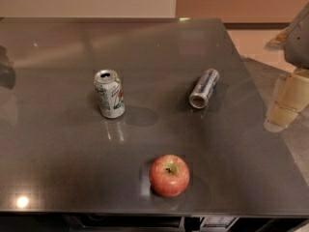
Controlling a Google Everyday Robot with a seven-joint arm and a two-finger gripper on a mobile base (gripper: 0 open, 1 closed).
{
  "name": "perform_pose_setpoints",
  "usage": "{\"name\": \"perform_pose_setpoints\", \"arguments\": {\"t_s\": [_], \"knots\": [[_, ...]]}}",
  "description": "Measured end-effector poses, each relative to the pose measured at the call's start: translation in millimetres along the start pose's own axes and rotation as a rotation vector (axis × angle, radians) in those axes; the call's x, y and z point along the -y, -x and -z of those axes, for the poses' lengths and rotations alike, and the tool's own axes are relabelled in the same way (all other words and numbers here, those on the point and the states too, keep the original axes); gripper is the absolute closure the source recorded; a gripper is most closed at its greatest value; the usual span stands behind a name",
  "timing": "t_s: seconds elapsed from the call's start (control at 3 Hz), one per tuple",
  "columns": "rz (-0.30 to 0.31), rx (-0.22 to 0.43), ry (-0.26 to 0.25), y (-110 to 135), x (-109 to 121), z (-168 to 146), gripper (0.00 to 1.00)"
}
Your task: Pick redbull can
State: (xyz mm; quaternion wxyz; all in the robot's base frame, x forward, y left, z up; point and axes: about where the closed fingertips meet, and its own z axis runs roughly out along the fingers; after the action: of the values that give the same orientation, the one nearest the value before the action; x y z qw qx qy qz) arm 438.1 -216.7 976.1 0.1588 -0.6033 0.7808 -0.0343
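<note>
The redbull can (pixel 204 88) is slim and silver with blue panels. It lies on its side on the dark grey table (pixel 58 144), right of centre, with one shiny end facing me. My gripper (pixel 280 115) hangs at the right edge of the view, past the table's right edge. It is to the right of the can, well apart from it, and holds nothing that I can see.
A wider white can (pixel 109 94) with green and red print stands upright left of centre, its top opened. A red apple (pixel 169 175) sits near the front edge. The table's right edge runs diagonally beside my gripper, with floor beyond it.
</note>
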Motion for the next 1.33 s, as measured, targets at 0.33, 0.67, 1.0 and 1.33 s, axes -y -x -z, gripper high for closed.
{"name": "perform_pose_setpoints", "arguments": {"t_s": [0.33,0.67,1.0,1.33], "knots": [[0.000,0.000,0.000,0.0,0.0,0.0,0.00],[-0.020,-0.002,0.008,1.0,4.9,-1.4,0.00],[-0.095,-0.015,0.042,5.5,26.0,-19.7,0.00],[-0.230,-0.026,0.068,11.8,58.0,-44.9,0.00]]}}
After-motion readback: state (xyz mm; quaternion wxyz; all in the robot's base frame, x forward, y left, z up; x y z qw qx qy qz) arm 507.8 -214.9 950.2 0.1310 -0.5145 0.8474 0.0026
